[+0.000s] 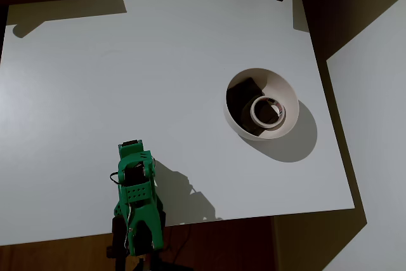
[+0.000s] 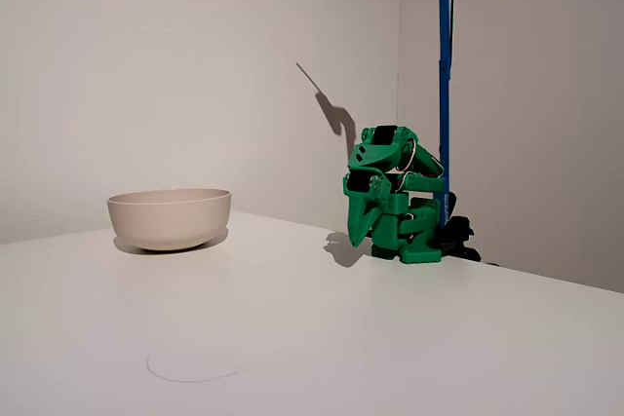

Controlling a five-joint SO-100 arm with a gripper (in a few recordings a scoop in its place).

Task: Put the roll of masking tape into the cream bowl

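The roll of masking tape (image 1: 266,111), light and stiff, lies inside the cream bowl (image 1: 285,90); grip across its rim. The folded gripper is fully shut, holding nothing.

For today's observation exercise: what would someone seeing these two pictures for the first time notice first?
The bright green arm stands out, folded up at the table's near edge in the overhead view. Next comes the cream bowl, right of centre there, with the roll of masking tape lying inside it beside a dark blocky object. In the fixed view the bowl sits apart from the arm, on the left.
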